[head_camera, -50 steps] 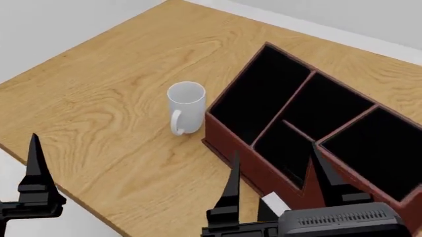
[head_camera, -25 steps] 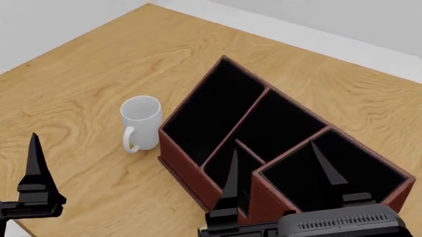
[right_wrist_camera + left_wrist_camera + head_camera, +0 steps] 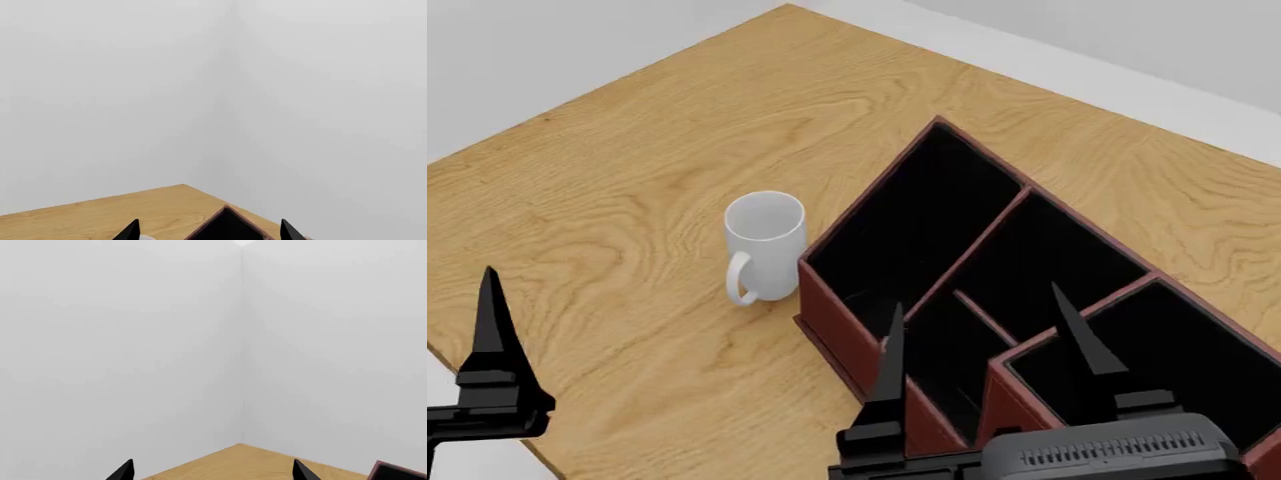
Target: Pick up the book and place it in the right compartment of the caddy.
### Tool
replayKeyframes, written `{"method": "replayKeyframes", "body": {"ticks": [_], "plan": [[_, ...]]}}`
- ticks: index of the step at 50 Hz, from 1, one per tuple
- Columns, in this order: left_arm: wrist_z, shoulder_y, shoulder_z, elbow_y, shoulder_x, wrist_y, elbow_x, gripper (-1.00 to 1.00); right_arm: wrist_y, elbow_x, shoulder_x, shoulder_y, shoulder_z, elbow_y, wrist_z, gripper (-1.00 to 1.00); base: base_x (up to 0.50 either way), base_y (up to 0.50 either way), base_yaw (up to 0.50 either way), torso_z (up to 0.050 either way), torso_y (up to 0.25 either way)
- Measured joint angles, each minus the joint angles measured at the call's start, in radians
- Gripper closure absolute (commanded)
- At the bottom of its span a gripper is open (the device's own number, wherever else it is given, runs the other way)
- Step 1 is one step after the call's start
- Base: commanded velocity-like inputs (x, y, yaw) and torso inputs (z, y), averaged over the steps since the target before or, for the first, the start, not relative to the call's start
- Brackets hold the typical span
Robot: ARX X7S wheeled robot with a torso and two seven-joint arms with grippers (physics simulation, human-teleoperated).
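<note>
Book isn't in any view, so pan the head to find it before moving either arm: right gripper point(image 3: 988, 345) jaws wide and empty at lower centre over the caddy point(image 3: 868, 345), left gripper's spread can't be told, mug point(image 3: 761, 245) just left.

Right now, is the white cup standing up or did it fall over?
Standing up. In the head view the mug sits on its base on the table, its round opening facing up and its handle at the side, beside the caddy.
</note>
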Motion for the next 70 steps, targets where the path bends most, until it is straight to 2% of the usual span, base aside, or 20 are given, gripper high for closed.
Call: {"method": "replayKeyframes", "body": {"ticks": [5,18,25,32,44,50,61,70], "plan": [[-0.002,0.0,0.002,0.0,-0.001,0.001,-0.002,-1.0,-0.011,0.014,0.002,-0.004,0.006,0.001,-0.005,-1.0,0.3,-0.4,0.0,0.0,0.0],[-0.007,0.001,0.005,0.003,-0.004,0.003,-0.008,-1.0,-0.016,0.03,0.01,-0.002,0.0,0.0,-0.013,-1.0,0.0,0.0,0.0,0.0,0.0],[-0.01,-0.001,0.005,0.002,-0.007,0.002,-0.013,-1.0,0.052,0.04,0.018,0.023,-0.016,-0.024,-0.011,-1.0,0.0,0.0,0.0,0.0,0.0],[-0.014,-0.004,-0.002,0.002,-0.012,-0.002,-0.023,-1.0,0.229,0.083,0.019,0.095,-0.023,-0.087,-0.004,-1.0,0.0,0.0,0.0,0.0,0.0],[-0.021,-0.005,-0.014,0.016,-0.02,-0.011,-0.042,-1.0,0.741,0.279,-0.069,0.349,0.055,-0.159,0.003,-1.0,0.0,0.0,0.0,0.0,0.0],[-0.024,-0.005,-0.017,0.021,-0.023,-0.013,-0.049,-1.0,0.919,0.476,-0.104,0.455,0.112,-0.106,0.084,-1.0,0.0,0.0,0.0,0.0,0.0],[-0.033,-0.005,-0.023,0.032,-0.03,-0.02,-0.059,-1.0,1.055,0.774,-0.099,0.547,0.104,0.058,0.266,-1.0,0.0,0.0,0.0,0.0,0.0],[-0.039,-0.004,-0.028,0.041,-0.035,-0.027,-0.066,-1.0,1.07,0.905,-0.067,0.559,0.044,0.167,0.342,-1.0,0.0,0.0,0.0,0.0,0.0]]}}
